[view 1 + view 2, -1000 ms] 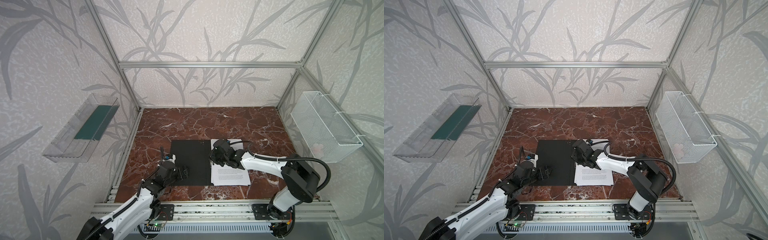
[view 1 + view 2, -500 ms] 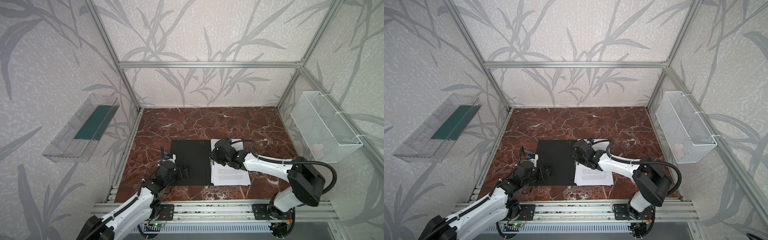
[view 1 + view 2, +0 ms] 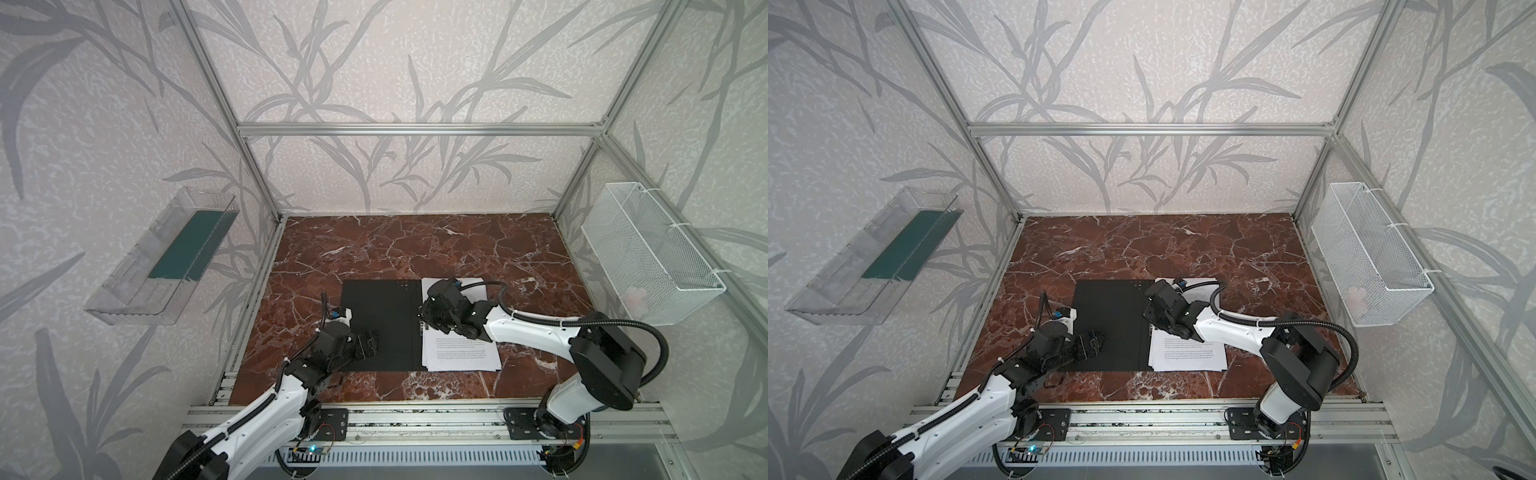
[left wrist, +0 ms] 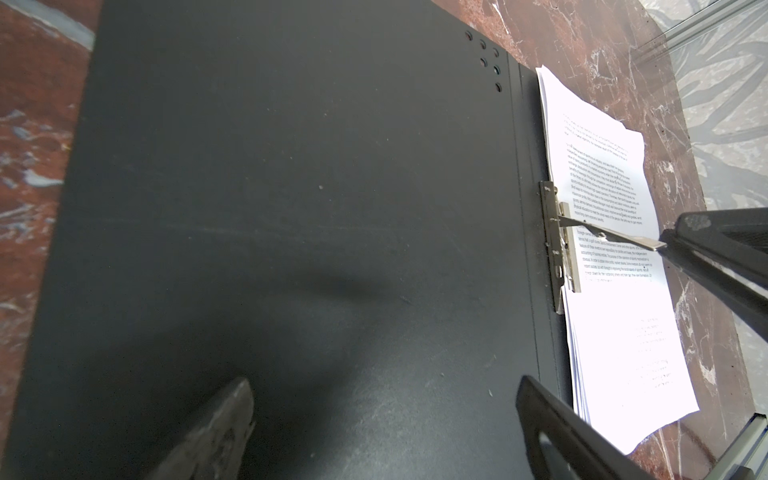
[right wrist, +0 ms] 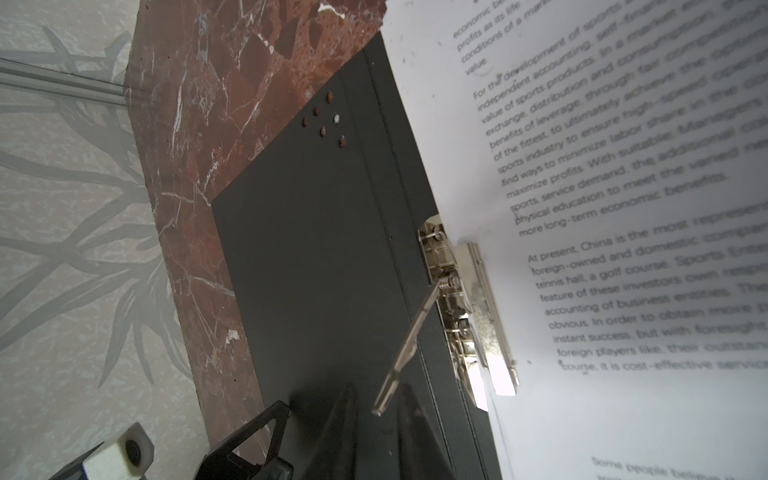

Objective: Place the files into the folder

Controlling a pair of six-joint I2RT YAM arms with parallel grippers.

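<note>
Evidently the clamping step is in hand. The folder [image 3: 382,320] is laid open on the marble table [image 3: 415,245], black inside upward. The files [image 3: 461,353] are stacked just right of its spine, with their edge tucked under the plate of the spine clip [image 4: 567,249]. The lever [image 5: 411,345] of the clip is raised at a slant. Its tip is at the narrowly opened jaws of the right gripper [image 3: 423,319] and appears not to be pinched yet. The left gripper [image 3: 368,343] is spread wide and held low over the left cover, though contact cannot be made out. Next, the lever is probably to be swung down until the sheets are locked, and then released. The stack should be held square against the spine meanwhile, and afterwards the left cover is to be folded over.
</note>
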